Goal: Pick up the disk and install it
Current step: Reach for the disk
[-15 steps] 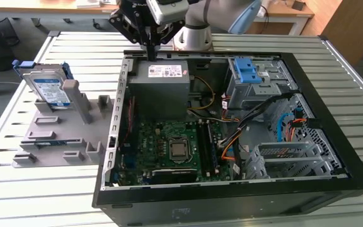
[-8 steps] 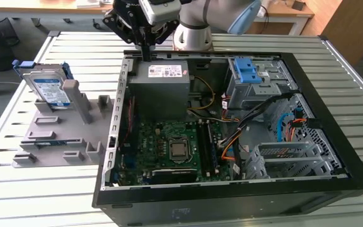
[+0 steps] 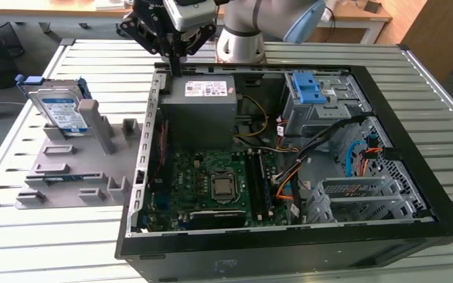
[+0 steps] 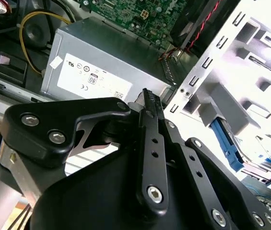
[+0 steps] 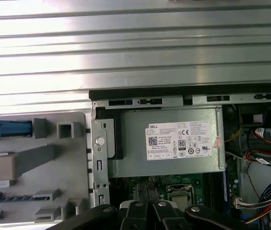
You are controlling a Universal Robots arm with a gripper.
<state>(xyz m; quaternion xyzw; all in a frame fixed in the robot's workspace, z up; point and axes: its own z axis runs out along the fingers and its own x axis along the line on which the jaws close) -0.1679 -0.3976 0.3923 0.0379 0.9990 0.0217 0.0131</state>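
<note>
The disk [image 3: 59, 112] stands on edge in a grey fixture [image 3: 77, 171] at the exterior view's left, beside the open computer case; it is silver with a white-and-blue label and a blue frame. My gripper [image 3: 176, 69] hangs above the case's far wall, over the grey power supply [image 3: 203, 97], some way to the right of the disk. Its black fingers [image 4: 148, 93] are shut together with nothing between them. The first wrist view shows the fingertips [image 5: 137, 207] above the motherboard edge, and the disk's blue frame [image 5: 5, 128] off to one side on the fixture.
The open black case [image 3: 415, 177] holds a motherboard [image 3: 219, 186], cables and a metal drive cage [image 3: 332, 100] with a blue latch [image 3: 308, 87]. All rests on a slatted metal table [image 3: 22, 200]. The arm's base [image 3: 238, 41] stands behind the case.
</note>
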